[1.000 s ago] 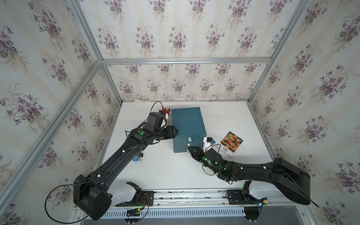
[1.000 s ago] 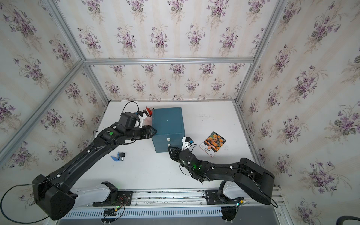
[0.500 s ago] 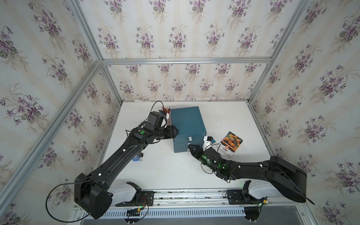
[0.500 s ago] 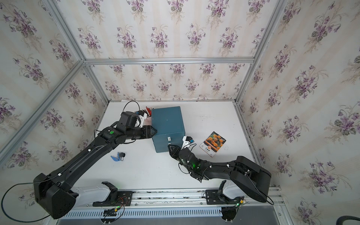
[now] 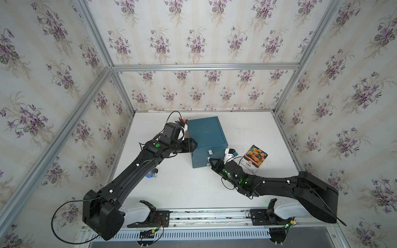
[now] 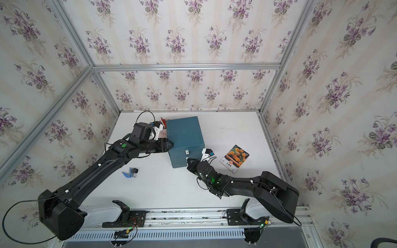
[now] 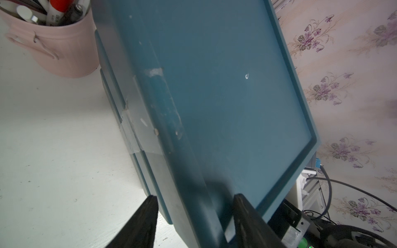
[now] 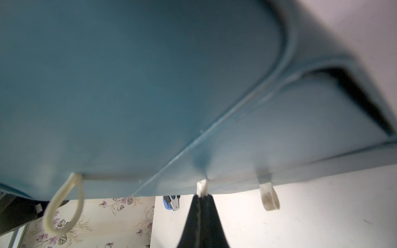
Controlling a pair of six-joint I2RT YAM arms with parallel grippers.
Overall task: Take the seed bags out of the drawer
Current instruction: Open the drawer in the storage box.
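One change stands out: the right gripper (image 8: 199, 196), its fingers parted a second ago, is now pinching a white pull tab (image 8: 202, 186) on the front of the teal drawer cabinet (image 5: 206, 137), fully closed on it. The left gripper (image 7: 194, 198) is staying astride the cabinet's top edge, fingers parted — whether they are clamping it cannot be told. An orange-bloom seed bag (image 5: 255, 158) is lying flat on the white table (image 5: 182, 189), right of the cabinet, with floral-papered walls (image 5: 193, 43) enclosing the space.
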